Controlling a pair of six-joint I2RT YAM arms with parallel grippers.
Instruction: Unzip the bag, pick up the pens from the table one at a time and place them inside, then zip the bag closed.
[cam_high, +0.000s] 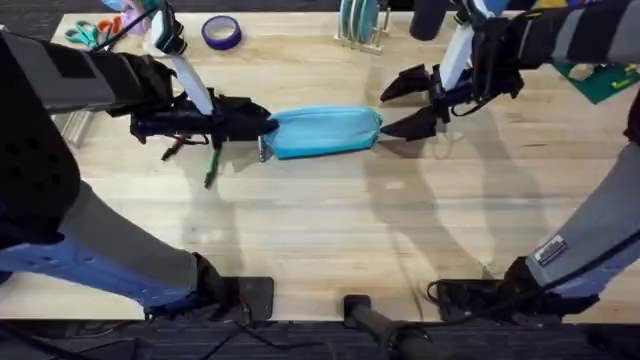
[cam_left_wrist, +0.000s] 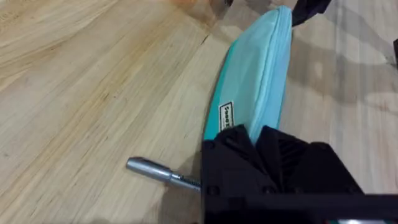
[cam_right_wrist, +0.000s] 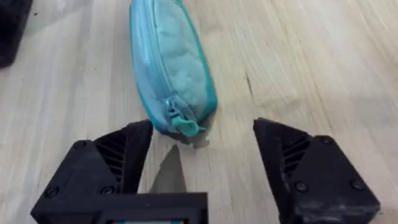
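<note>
My left gripper (cam_left_wrist: 261, 140) pinches one end of the bag (cam_high: 325, 132), jaws closed on the fabric beside its label, while my right gripper (cam_right_wrist: 202, 155) hangs wide open and empty just short of the other end, where the teal zip pull (cam_right_wrist: 183, 126) sticks out. The bag lies lengthwise near the middle of the table (cam_high: 330, 230), zipper apparently still shut. It looks soft and light: thin cloth that will bunch and slide on the wood unless one end is pinned, so my left hold serves as the anchor. The pull tab is the place to grip, small and flat, needing a square pinch from my right fingers (cam_right_wrist: 106, 162). A grey pen (cam_left_wrist: 152, 169) lies touching or just beside my left gripper, and a green pen (cam_high: 211, 168) and an orange one (cam_high: 172, 150) lie by the same arm. All three look slim, stiff and prone to rolling; each wants a mid-shaft pinch.
</note>
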